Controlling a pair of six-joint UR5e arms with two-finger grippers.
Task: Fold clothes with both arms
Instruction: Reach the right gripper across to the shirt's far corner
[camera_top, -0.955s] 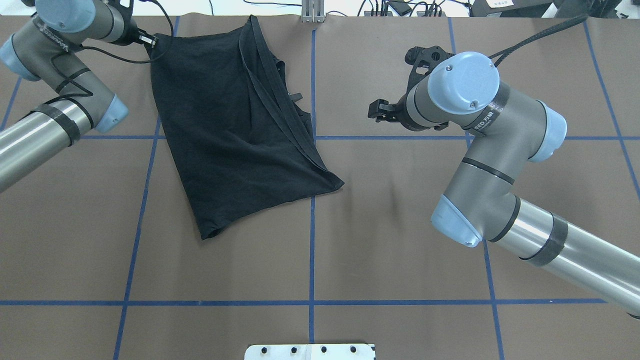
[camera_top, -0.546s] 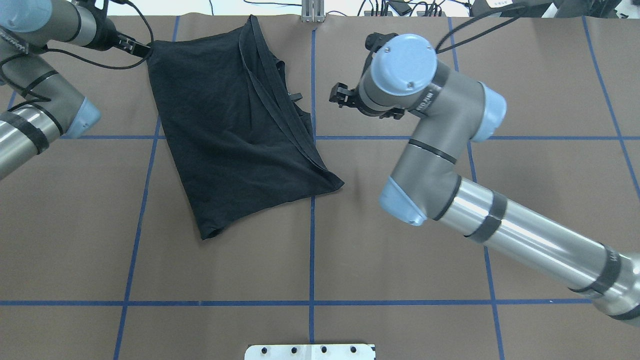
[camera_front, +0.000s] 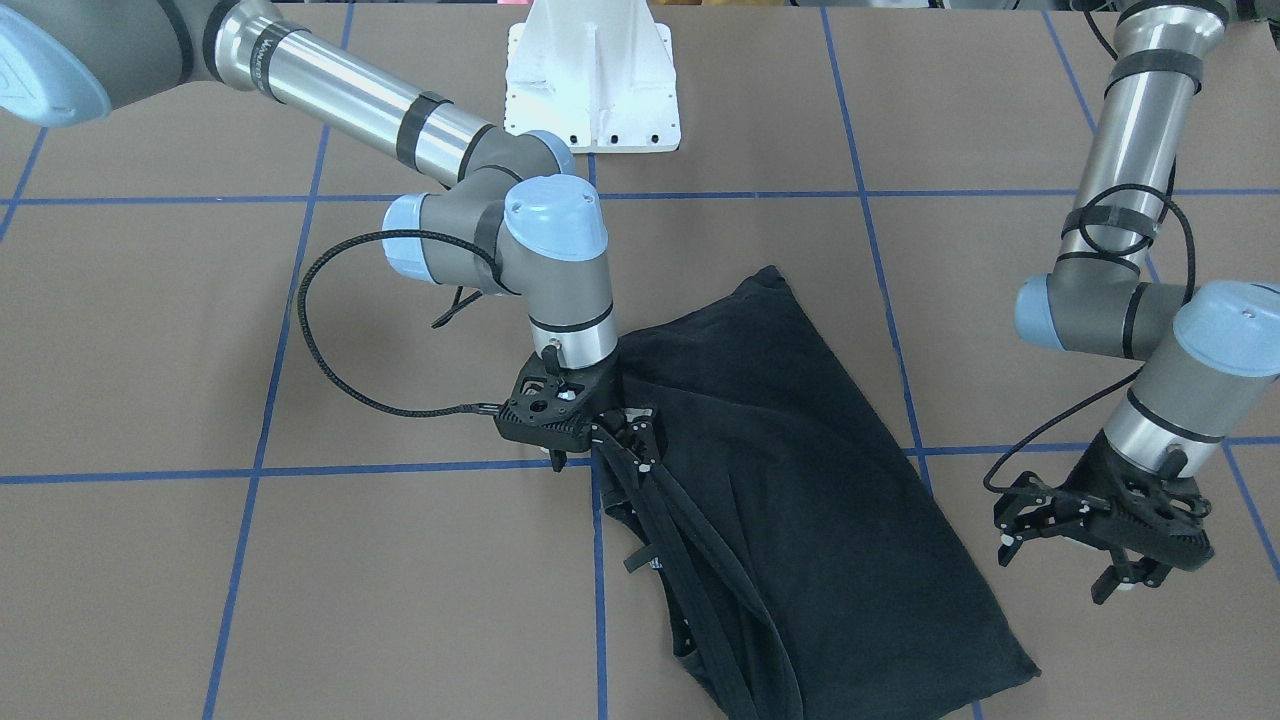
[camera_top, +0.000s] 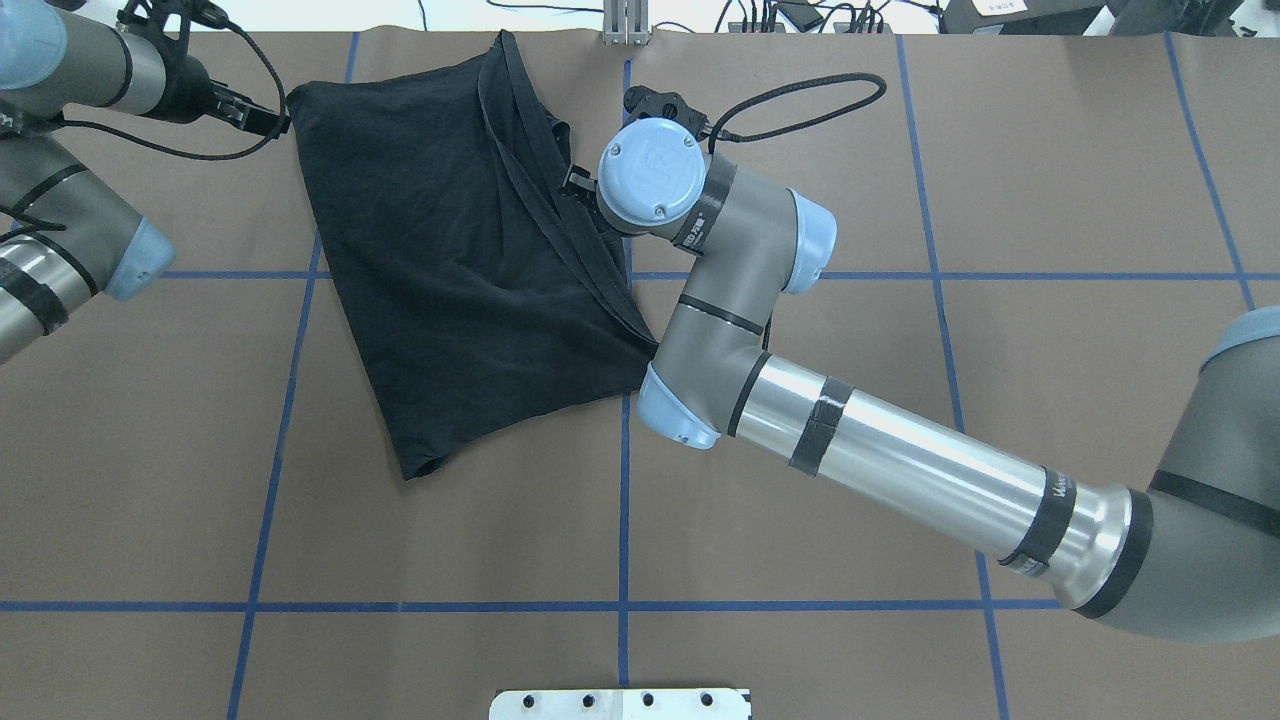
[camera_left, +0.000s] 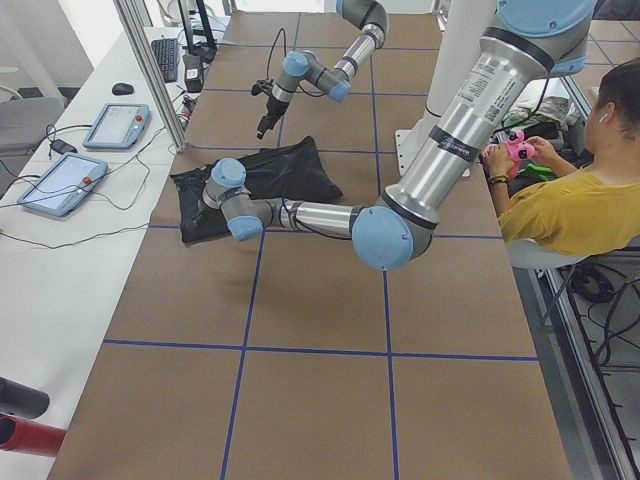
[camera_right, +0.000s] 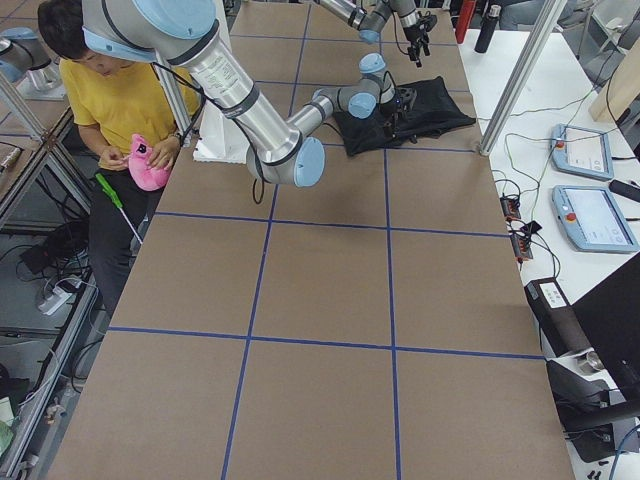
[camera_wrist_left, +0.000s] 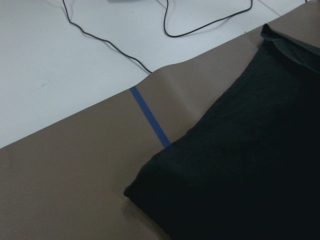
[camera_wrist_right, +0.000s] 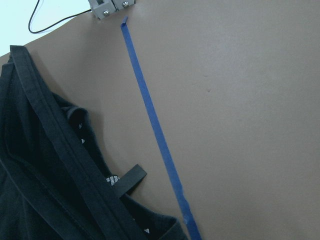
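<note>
The right arm (camera_top: 720, 300) overhangs one T-shirt (camera_top: 440, 260) edge.

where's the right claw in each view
Front-facing: right claw left of centre, at the T-shirt edge.
Overhead: claw top centre, mostly under its wrist.
Exterior left: claw far, small, beyond T-shirt.
Exterior right: claw upper centre, at T-shirt.
Left wrist: not in it.
Right wrist: not in it.
Shared landmark: the black T-shirt.

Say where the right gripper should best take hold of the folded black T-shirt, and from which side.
Probably the stacked banded edges of the black T-shirt, on the side where the right gripper hangs. They lie as raised ridges along the cloth's border, with bare brown table cover beside them, so come down from above with one finger on the table side.
</note>
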